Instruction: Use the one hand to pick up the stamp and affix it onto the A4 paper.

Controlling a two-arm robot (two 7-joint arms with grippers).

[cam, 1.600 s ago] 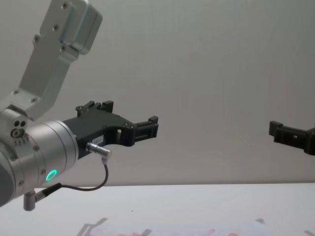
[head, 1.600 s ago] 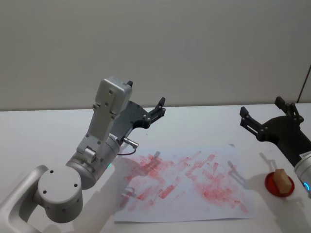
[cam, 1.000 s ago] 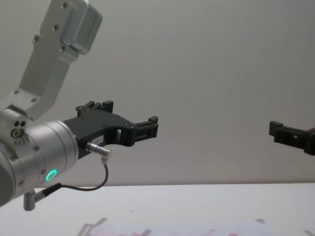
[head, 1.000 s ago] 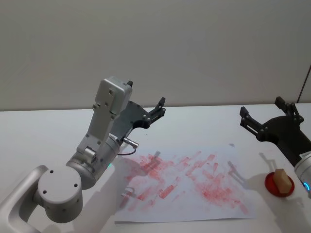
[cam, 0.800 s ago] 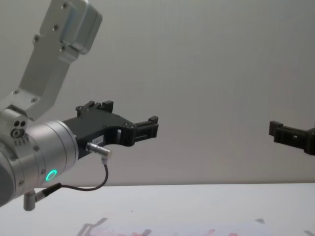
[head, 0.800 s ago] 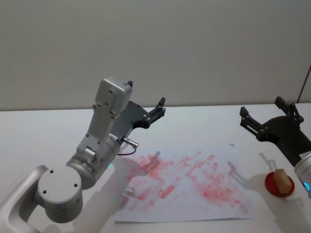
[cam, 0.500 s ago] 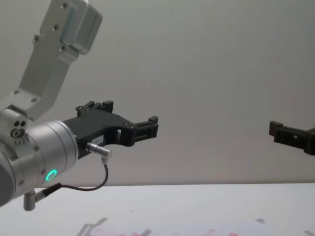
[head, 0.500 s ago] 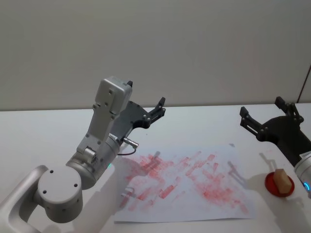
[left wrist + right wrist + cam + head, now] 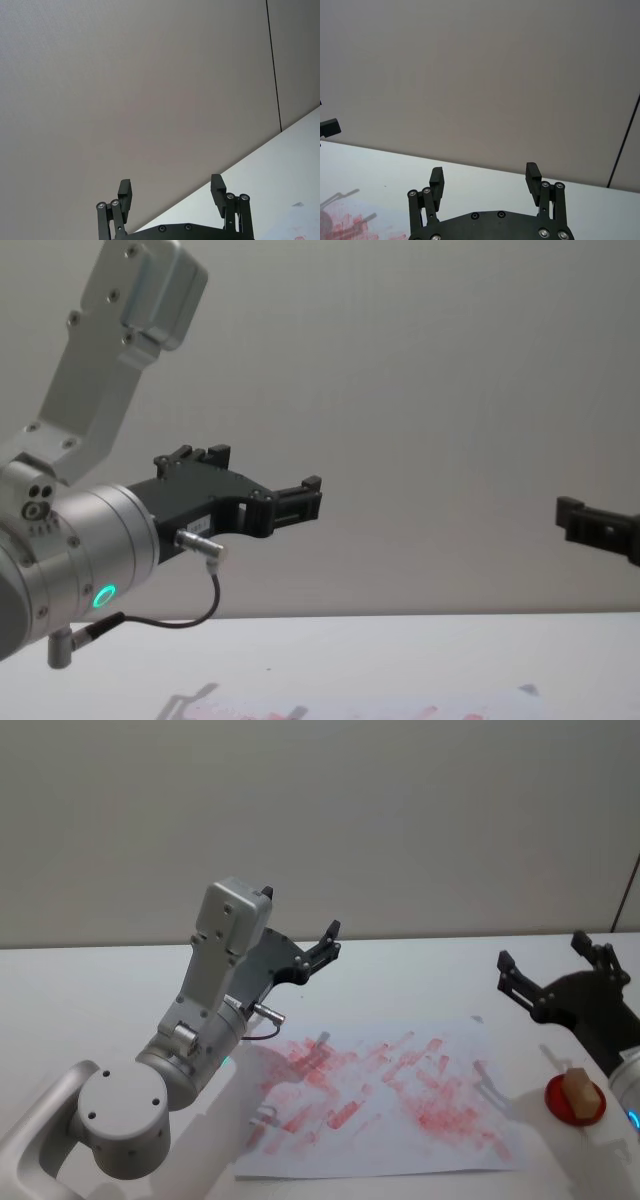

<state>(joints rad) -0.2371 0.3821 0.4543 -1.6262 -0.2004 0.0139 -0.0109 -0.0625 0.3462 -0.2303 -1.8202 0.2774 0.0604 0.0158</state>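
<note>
While the right hand [image 9: 543, 963] hangs wide open, the stamp [image 9: 577, 1088] stands on a red pad [image 9: 556, 1101] lower, nearer the robot; the open left hand [image 9: 170, 188] idles well apart.

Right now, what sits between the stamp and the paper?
Nothing: in the head view, bare table separates the stamp from the paper.

Count at the bench: two black grippers, the left gripper [image 9: 171, 186] and the right gripper [image 9: 485, 173], two fingers on each. One white table [image 9: 90, 990]. One A4 paper [image 9: 380, 1090] on it; its red marks run together, too many to count. One round red pad [image 9: 553, 1098]. One tan stamp [image 9: 575, 1088] on that pad. One green ring light [image 9: 104, 595], left arm.
</note>
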